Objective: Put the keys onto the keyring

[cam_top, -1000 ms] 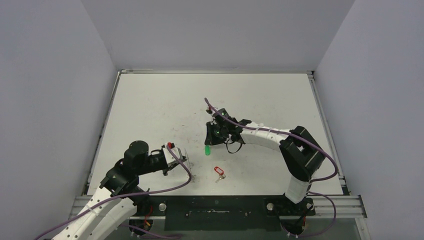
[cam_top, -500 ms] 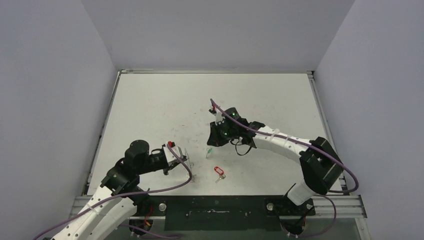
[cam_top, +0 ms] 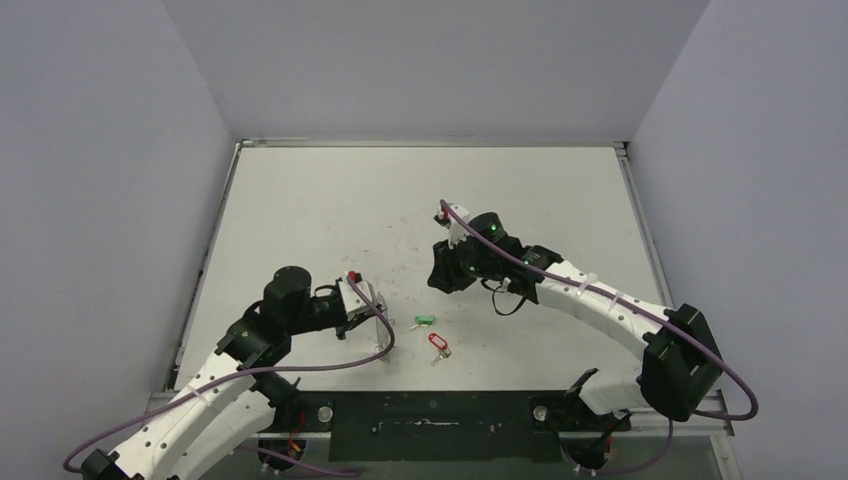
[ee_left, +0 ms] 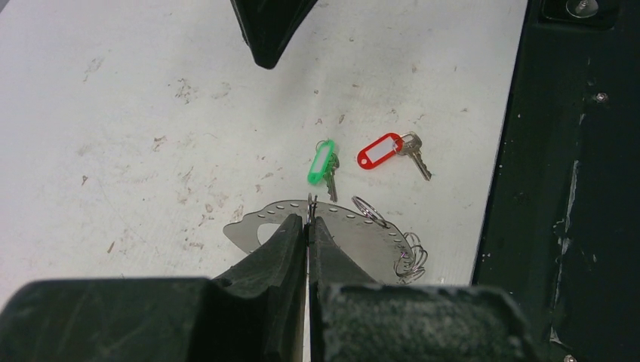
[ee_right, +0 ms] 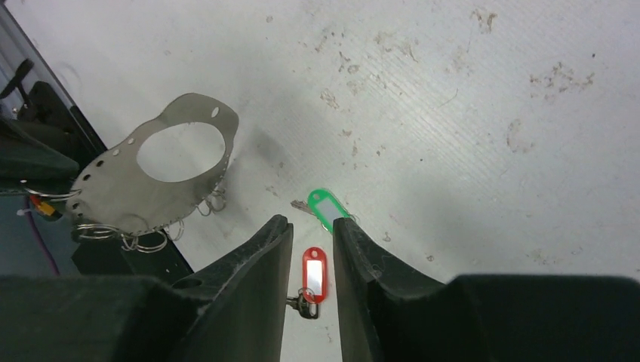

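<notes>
Left wrist, lower centre — left gripper (ee_left: 308,224) clamps keyring plate (ee_left: 377,241), likely presenting its rings; right gripper (ee_right: 311,226) narrowly parted, empty, over green-tagged key (ee_right: 326,207).

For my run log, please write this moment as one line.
left hand: shut on keyring plate | right hand: open, empty | green-tag key, red-tag key: lying on table

White tabletop (cam_top: 300,200) w/ dark scuffs mid-frame, grey walls (cam_top: 100,200) left, right & top, black rail (cam_top: 430,425) along bottom edge of frame.
</notes>
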